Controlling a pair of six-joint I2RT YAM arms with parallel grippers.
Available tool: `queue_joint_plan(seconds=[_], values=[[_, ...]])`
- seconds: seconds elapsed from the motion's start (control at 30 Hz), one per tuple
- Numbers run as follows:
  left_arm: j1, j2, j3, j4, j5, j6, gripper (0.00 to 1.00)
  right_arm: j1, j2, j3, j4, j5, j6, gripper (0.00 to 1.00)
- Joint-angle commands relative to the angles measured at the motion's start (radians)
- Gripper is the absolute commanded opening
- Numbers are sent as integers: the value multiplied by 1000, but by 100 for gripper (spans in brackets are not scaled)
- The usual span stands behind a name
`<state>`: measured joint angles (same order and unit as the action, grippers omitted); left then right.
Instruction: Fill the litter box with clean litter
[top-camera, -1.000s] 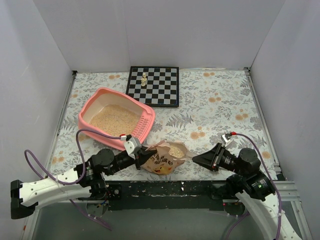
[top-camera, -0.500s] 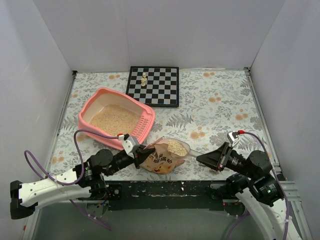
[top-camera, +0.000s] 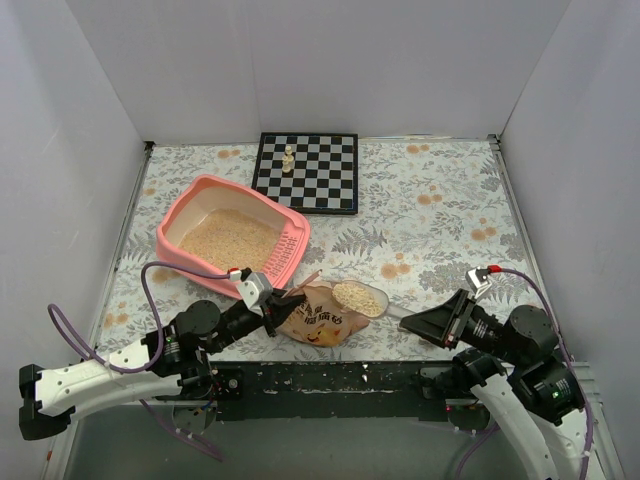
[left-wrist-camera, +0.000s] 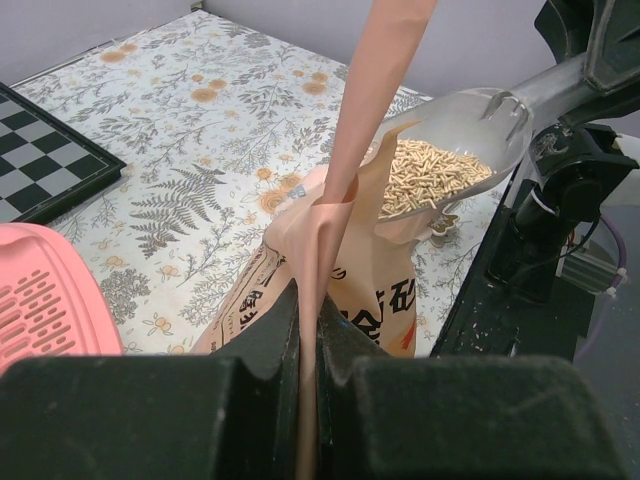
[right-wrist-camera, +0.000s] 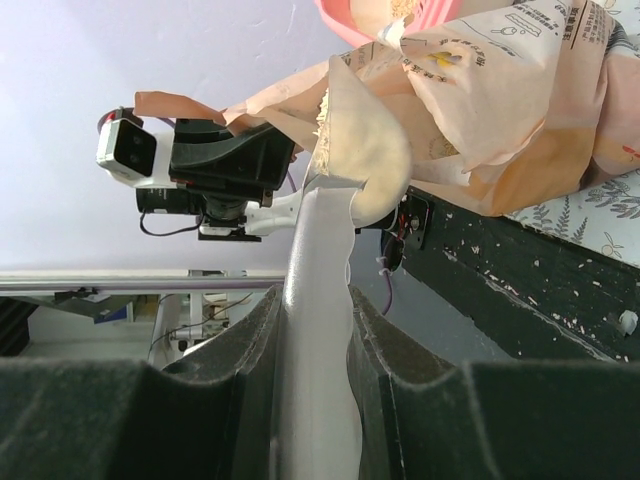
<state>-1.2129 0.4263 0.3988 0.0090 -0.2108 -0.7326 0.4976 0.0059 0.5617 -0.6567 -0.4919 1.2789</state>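
Note:
The salmon-pink litter box (top-camera: 286, 250) sits at the left, with clean litter (top-camera: 228, 240) spread over its floor. Near the front edge lies a tan litter bag (top-camera: 318, 322). My left gripper (top-camera: 276, 308) is shut on the bag's pinkish top flap (left-wrist-camera: 342, 170) and holds it up. A clear scoop (top-camera: 360, 297), heaped with tan litter (left-wrist-camera: 430, 172), hovers just above the bag's right side. My right gripper (top-camera: 418, 322) is shut on the scoop's handle (right-wrist-camera: 318, 250). In the left wrist view the box's slotted grate (left-wrist-camera: 45, 300) shows at the lower left.
A black-and-white chessboard (top-camera: 307, 171) with a pale chess piece (top-camera: 288, 158) lies at the back centre, just behind the litter box. White walls close in the table on three sides. The black mounting rail (top-camera: 330, 378) runs along the front edge.
The right arm has drawn back to the right, lifting the loaded scoop up out of the bag. The left gripper has shifted slightly left, still holding the bag's flap.

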Motion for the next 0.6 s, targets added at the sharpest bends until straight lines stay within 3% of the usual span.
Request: queue_joint_plan(seconds=[0.0,0.3,0.57], values=[[0,-15,9,82,-38,4,0,-2,-202,58,37,27,7,1],[0,9,29,60,-27,-5,0,-2,-202,35,123,87,37,1],[0,-4,32,74,11,-24,0,-1,-81,-43,383,84,59,1]])
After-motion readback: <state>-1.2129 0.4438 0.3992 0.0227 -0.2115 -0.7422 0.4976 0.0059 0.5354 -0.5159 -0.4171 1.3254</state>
